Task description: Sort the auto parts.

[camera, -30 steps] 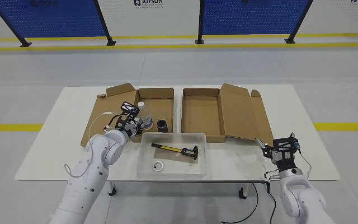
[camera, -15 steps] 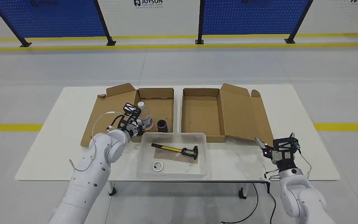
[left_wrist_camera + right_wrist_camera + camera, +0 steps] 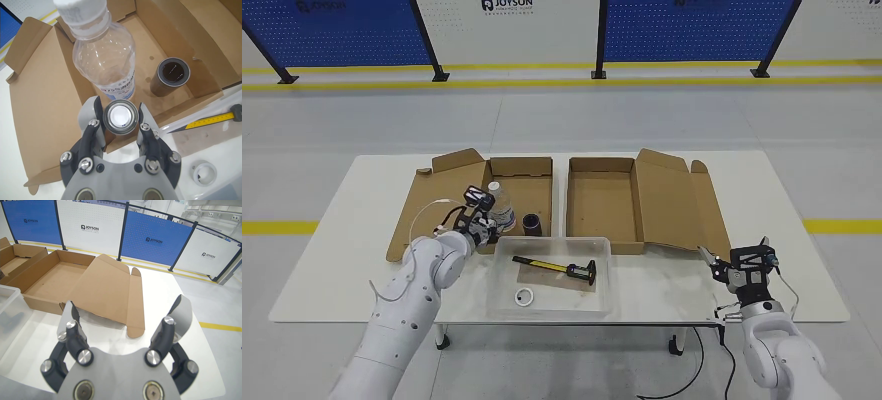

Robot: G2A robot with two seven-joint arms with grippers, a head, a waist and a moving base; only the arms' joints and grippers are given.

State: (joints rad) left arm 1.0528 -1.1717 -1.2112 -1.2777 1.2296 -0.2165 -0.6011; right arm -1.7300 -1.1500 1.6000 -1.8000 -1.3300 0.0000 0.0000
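Sleeve [image 3: 120, 119] sits set down in the near-left corner of the left box [image 3: 151, 34], the left gripper opening around it; back away next. Right gripper [image 3: 125, 311] gapes empty.

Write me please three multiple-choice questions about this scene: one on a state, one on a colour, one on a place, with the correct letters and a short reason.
1. The right gripper is:
A. open and empty
B. shut and empty
C. shut on a part

2. The scale of the measuring tool is:
A. red
B. yellow
C. green

3. The dark sleeve stands:
A. on the measuring tool
B. in the right gripper
C. in the left cardboard box

1 A: it is spread wide with nothing in it.
2 B: the scale shows yellow between black ends.
3 C: it stands upright on that box's floor.
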